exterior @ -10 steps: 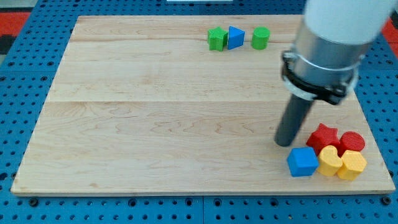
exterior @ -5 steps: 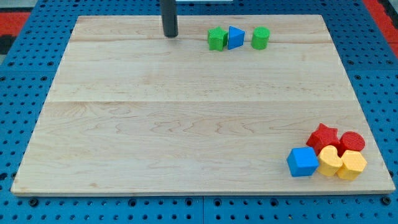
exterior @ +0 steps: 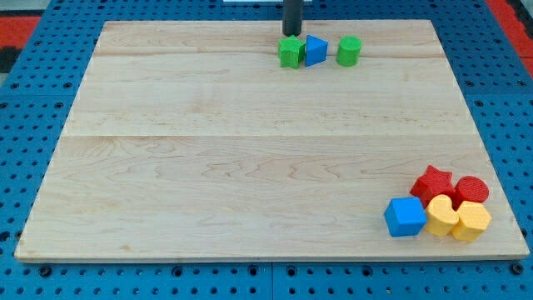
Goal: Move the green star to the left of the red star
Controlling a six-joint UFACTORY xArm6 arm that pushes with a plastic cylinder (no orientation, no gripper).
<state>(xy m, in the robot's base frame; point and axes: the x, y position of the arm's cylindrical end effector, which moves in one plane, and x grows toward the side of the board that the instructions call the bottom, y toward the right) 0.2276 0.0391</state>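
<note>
The rod came down from the view's top edge, and my tip (exterior: 292,35) sat right at the upper side of the green star (exterior: 290,52), touching it or as good as; from this angle I could not be sure there was contact. No jaws on this arm, just the bare rod end, and it held nothing.

The green star lay near the board's (exterior: 208,167) top edge, a little right of centre. Pressed against its right side was the blue triangle (exterior: 315,50), and just beyond that, with a small gap, stood the green cylinder (exterior: 349,51). Those three made a short row across the top.

The red star (exterior: 433,183) was well apart from all that, down in the view's bottom right corner, in a tight cluster. A red cylinder (exterior: 470,190) touched it on the right. Below the red star sat the blue cube (exterior: 405,216) at the cluster's left, then a yellow block (exterior: 441,215) with a notched, rounded shape, and a yellow hexagon-like block (exterior: 471,221) at the far right, all crowded together near the board's lower edge.

The wide middle and left of the board showed plain pale wood, and around it ran a blue perforated table (exterior: 25,125).
</note>
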